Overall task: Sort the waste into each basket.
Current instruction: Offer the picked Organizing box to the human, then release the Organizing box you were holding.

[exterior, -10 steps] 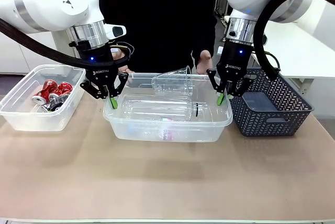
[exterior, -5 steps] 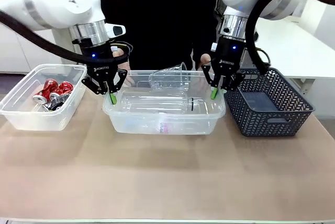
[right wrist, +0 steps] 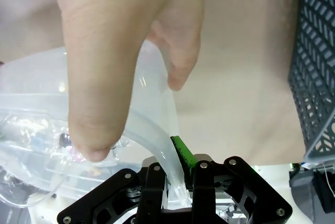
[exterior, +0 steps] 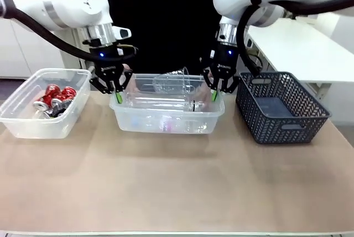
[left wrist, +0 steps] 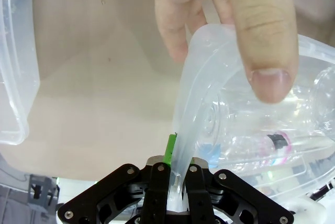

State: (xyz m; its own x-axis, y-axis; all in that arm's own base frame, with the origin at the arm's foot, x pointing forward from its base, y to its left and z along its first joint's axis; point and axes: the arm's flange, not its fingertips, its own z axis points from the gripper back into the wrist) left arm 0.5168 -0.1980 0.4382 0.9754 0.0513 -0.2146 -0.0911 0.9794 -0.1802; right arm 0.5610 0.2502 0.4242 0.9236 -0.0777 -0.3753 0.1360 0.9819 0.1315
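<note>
Clear tub of bottles (exterior: 166,116): rim pinched at opposite ends by left gripper (exterior: 116,97) and right gripper (exterior: 214,95), likely for a shared carry; person's hands (left wrist: 230,30) grip the rim just beyond each gripper.

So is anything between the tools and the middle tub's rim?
No. Both the left tool and the right tool are already shut on the rim of the bottle tub. The person's hands grip its far corners too.

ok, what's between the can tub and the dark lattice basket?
Front view: the clear bottle tub, gripped at its ends by the left gripper and right gripper.
</note>
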